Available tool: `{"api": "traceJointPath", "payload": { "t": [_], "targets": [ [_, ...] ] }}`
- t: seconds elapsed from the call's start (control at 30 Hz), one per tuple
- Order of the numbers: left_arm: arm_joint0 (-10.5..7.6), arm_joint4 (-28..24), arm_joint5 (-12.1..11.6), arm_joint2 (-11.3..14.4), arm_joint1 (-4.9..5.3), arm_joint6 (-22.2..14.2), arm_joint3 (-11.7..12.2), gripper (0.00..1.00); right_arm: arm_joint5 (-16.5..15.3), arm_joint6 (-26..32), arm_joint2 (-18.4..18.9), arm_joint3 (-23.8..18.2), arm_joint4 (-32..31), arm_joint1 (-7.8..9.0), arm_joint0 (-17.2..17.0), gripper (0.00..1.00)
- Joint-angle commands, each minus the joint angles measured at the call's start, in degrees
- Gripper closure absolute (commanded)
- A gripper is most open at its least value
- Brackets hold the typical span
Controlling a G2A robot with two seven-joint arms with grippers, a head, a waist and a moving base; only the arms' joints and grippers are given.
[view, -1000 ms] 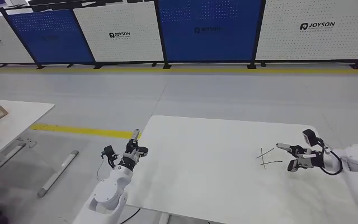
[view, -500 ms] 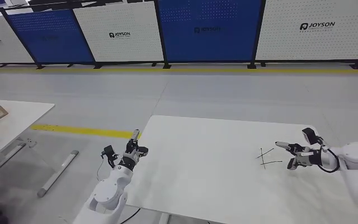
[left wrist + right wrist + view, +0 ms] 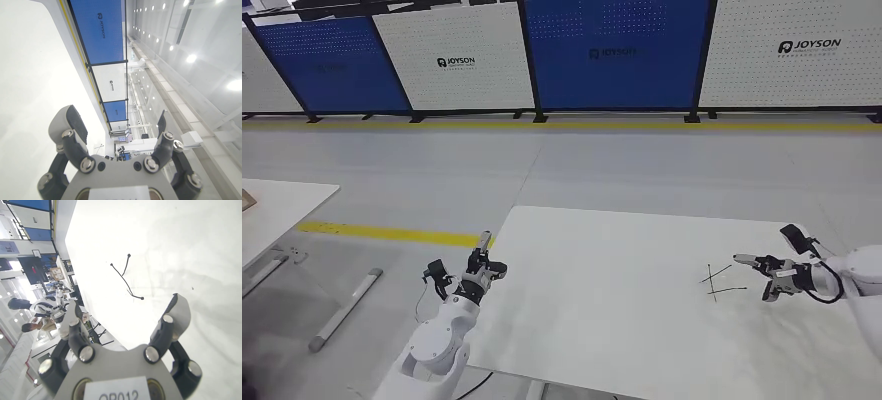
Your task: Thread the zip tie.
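Zip ties (image 3: 716, 282): three thin black ones, loosely crossed, lying flat on the white tabletop (image 3: 622, 310) toward its right end.

Top view gives me only a few crossed lines. Right wrist view resolves the zip ties (image 3: 122, 275) properly. I can count three separate locking heads (image 3: 129, 255), with the strands overlapping where they meet.

Right gripper (image 3: 752, 278) sits just beside the ties on their right, apart from them. Its fingers are spread wide with nothing between them. From its own camera the right gripper (image 3: 124, 301) has the nearest head just beyond the fingertips, not touching.

Left gripper (image 3: 485, 258) is at the tabletop's left edge, well apart from the ties. Left wrist view shows the left gripper (image 3: 117, 111) with fingers also wide and empty. In that view the ties (image 3: 99, 146) are only small crossed marks far across the tabletop (image 3: 28, 75).
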Motion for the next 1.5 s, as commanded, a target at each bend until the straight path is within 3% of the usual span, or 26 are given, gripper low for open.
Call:
{"api": "traceJointPath", "payload": {
  "t": [0.0,0.1,0.33,0.4,0.43,0.53,0.8,1.23,1.47],
  "targets": [
    [0.00,0.0,0.0,0.0,0.00,0.0,0.0,0.00,0.0,0.0,0.0,0.0,0.0,0.00,0.0,0.00],
    [0.00,0.0,0.0,0.0,0.00,0.0,0.0,0.00,-0.2,-3.2,-1.0,-2.0,-1.5,-0.23,-1.5,0.00],
    [0.00,0.0,0.0,0.0,0.00,0.0,0.0,0.00,1.2,-3.3,-1.0,-4.2,-1.9,0.10,-2.7,0.00],
    [0.00,0.0,0.0,0.0,0.00,0.0,0.0,0.00,1.5,-3.2,-1.1,-4.2,-2.1,0.12,-2.6,0.22],
    [0.00,0.0,0.0,0.0,0.00,0.0,0.0,0.00,1.5,-3.1,-1.3,-4.2,-2.3,0.11,-2.6,0.40],
    [0.00,0.0,0.0,0.0,0.00,0.0,0.0,0.00,1.6,-2.7,-1.7,-4.2,-2.7,0.07,-2.7,0.51],
    [0.00,0.0,0.0,0.0,0.00,0.0,0.0,0.00,2.5,-2.4,-2.8,-3.1,-3.3,-0.20,-2.0,0.59],
    [0.00,0.0,0.0,0.0,0.00,0.0,0.0,0.00,3.7,-2.6,-4.5,-0.1,-3.5,-1.02,-0.4,0.62],
    [0.00,0.0,0.0,0.0,0.00,0.0,0.0,0.00,3.7,-2.8,-4.9,1.0,-3.4,-1.25,0.2,0.76]
  ]
}}
